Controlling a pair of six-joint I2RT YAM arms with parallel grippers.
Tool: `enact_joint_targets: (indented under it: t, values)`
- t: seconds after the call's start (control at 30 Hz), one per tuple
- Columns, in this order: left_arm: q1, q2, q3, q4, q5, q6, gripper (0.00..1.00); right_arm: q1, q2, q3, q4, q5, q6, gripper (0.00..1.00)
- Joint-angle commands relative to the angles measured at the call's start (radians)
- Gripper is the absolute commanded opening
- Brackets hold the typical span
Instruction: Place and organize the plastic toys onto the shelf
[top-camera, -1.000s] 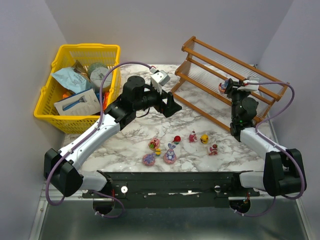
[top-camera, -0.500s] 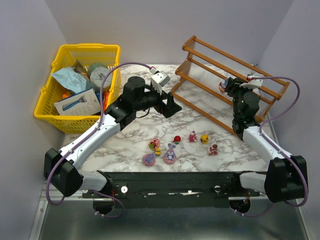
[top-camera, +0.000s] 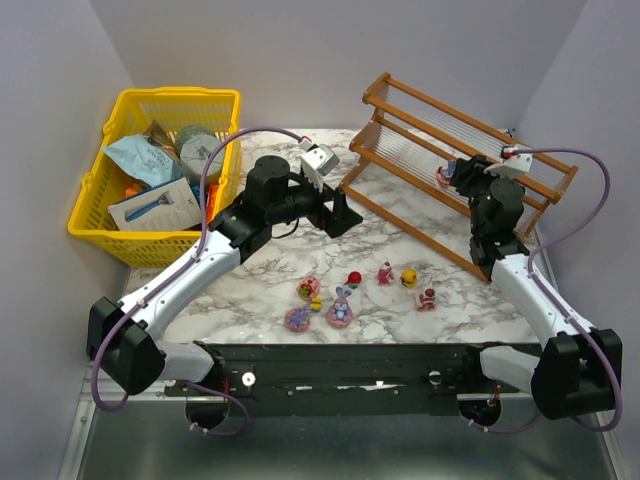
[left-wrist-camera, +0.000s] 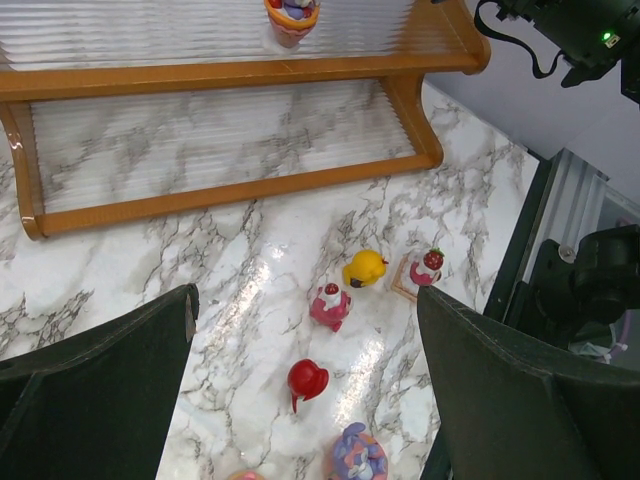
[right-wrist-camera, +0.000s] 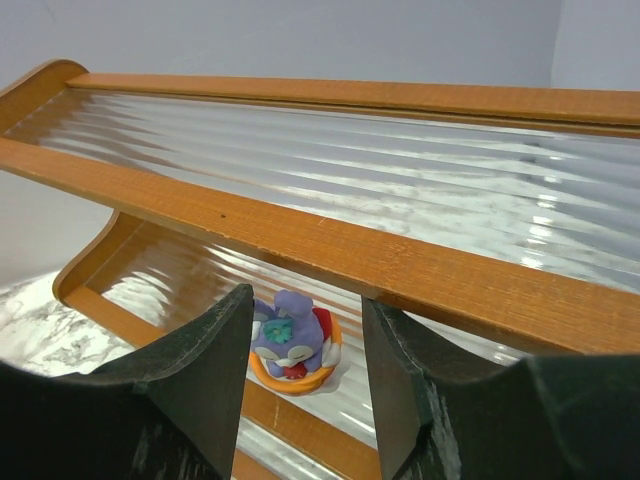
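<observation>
Toy (right-wrist-camera: 291, 345): standing on shelf (right-wrist-camera: 400, 255).
Right hand (right-wrist-camera: 307, 300): released, flanking toy.
Left hand (left-wrist-camera: 305, 295): released.
Next: close on toy again, adjust it, release.

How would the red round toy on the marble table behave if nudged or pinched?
The red toy looks rounded and glossy, so a nudge would probably roll or skid it across the smooth table. It seems moulded plastic, likely stiff and light. Its curved sides might slip from an off-centre pinch.
</observation>
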Motion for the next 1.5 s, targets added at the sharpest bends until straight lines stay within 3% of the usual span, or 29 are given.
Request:
enact_joint_targets:
  t: [0.0,0.27,0.87,1.0,1.17,1.27,1.47]
  values:
    - [0.006,-0.029,-0.019,0.025,0.017,-0.006,0.99,-0.006,-0.034,0.050,-0.053,0.008,0.035,0.56]
    - [0.006,-0.043,-0.036,0.032,0.015,-0.005,0.99,-0.006,-0.065,0.102,-0.149,-0.012,0.073,0.60]
    - [0.006,-0.080,-0.070,0.038,0.000,-0.005,0.99,-0.006,-0.148,0.246,-0.583,-0.170,0.142,0.61]
    - [0.006,-0.092,-0.080,0.035,-0.012,-0.005,0.99,-0.004,-0.140,0.265,-0.680,-0.219,0.132,0.47]
    - [0.006,-0.104,-0.097,0.041,-0.023,-0.014,0.99,-0.006,-0.140,0.193,-0.654,-0.218,0.079,0.12]
    - [0.006,-0.106,-0.105,0.046,-0.031,-0.016,0.99,-0.006,-0.136,0.150,-0.616,-0.189,0.047,0.02]
    - [0.006,-0.094,-0.103,0.045,-0.055,-0.025,0.99,-0.006,-0.099,0.092,-0.516,-0.140,0.009,0.01]
